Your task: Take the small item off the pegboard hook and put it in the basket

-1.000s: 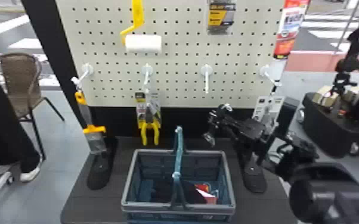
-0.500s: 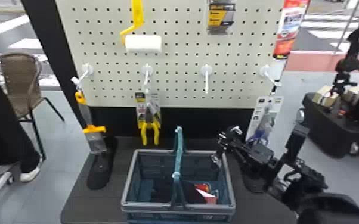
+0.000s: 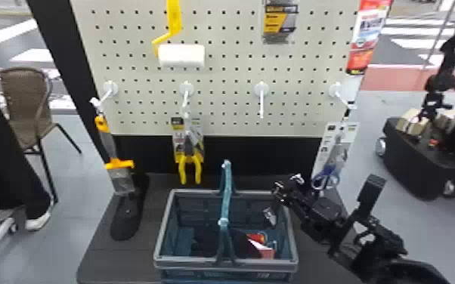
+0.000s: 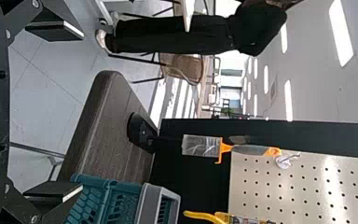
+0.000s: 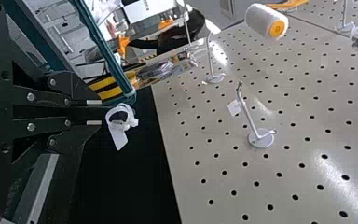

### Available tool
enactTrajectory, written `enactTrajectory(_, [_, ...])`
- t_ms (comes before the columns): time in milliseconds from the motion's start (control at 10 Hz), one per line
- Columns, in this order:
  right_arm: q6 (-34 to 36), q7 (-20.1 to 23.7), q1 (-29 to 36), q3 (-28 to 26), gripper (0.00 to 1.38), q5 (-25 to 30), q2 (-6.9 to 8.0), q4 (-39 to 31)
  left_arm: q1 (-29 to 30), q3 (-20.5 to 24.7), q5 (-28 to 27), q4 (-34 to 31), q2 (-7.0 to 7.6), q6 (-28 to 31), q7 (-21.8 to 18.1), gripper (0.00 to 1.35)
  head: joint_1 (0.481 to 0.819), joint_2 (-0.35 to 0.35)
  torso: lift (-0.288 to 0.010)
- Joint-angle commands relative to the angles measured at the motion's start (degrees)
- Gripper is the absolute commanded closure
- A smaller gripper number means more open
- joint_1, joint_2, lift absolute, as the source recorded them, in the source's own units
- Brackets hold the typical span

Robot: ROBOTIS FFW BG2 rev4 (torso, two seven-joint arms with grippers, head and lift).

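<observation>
Head view, lower centre: basket (image 3: 185, 261) holding a dark bundle (image 3: 208, 241), red-and-white thing (image 3: 266, 249) right of it. Right gripper (image 3: 277, 190) at basket's upper-right corner, pinching small item (image 5: 119, 122), white. Left gripper (image 4: 82, 111) spread wide.

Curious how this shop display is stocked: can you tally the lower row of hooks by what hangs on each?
Orange-and-grey tool: 1
Yellow-handled pliers: 1
Packaged tool with blue handles: 1
No tool, bare hook: 1
Total hooks: 4
</observation>
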Motion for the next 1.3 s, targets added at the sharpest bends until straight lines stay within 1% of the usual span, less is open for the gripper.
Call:
enactTrajectory(0, [0.01,-0.04,-0.75,1.27,1.22,-2.00,0.42,2.69,-0.10,0.00,0.12,0.00,0.00,0.09,-0.16,0.17,0.549,0.000,-0.100])
enactTrajectory(300, [0.53,-1.18,-3.21,3.65,1.22,-4.55,0.86,6.77,-0.10,0.00,0.21,0.00,0.09,0.18,-0.34,0.17,0.549,0.000,-0.100])
enactTrajectory(700, [1.50,-1.27,-3.83,4.70,1.22,-5.16,0.86,7.76,-0.23,-0.17,0.48,0.14,0.26,0.27,-0.43,0.17,0.549,0.000,-0.100])
enactTrajectory(800, [1.50,-1.27,-3.71,4.70,1.12,-5.60,0.86,8.04,-0.23,-0.17,0.48,0.14,0.26,0.18,-0.43,0.17,0.549,0.000,-0.100])
enactTrajectory(900, [1.41,-1.27,-3.71,4.70,0.60,-5.60,0.77,8.04,-0.10,-0.17,0.48,0.14,0.26,0.18,-0.43,0.17,0.549,0.000,-0.100])
enactTrajectory(1000, [1.41,-1.27,-3.71,4.70,0.13,-5.60,0.77,8.04,-0.23,-0.17,0.56,0.14,0.26,0.18,-0.43,0.17,0.549,0.000,-0.100])
enactTrajectory(1100, [1.32,-1.27,-3.71,4.70,0.04,-5.60,0.69,7.90,-0.23,-0.17,0.56,0.14,0.35,0.18,-0.43,0.17,0.549,0.000,-0.100])
enactTrajectory(1200, [1.32,-1.27,-3.71,4.61,0.15,-5.51,0.69,7.76,-0.10,-0.17,0.56,0.14,0.35,0.18,-0.43,0.17,0.549,0.000,-0.100])
